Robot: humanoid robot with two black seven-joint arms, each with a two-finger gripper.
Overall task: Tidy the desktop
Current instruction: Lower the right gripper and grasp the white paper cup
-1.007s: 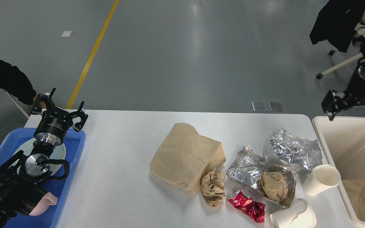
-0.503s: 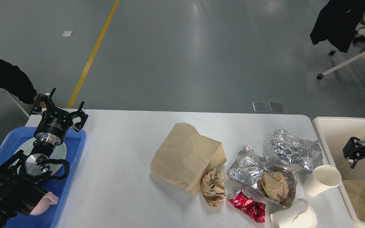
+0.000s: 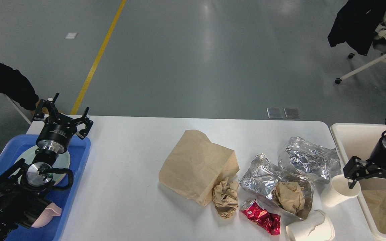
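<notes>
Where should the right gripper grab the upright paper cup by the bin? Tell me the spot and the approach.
Pinch the rim of the paper cup, one finger inside and one outside, coming down from above. It stands upright on the desktop with its open mouth facing up, and the open right gripper hangs just above that mouth. The foil bag to its left crowds a side approach.

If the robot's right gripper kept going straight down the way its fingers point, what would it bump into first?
Probably the white paper cup standing mouth up: one finger of the right gripper hangs over its rim, the other over the cream rectangular bin. Its height above them is hard to judge from this view.
</notes>
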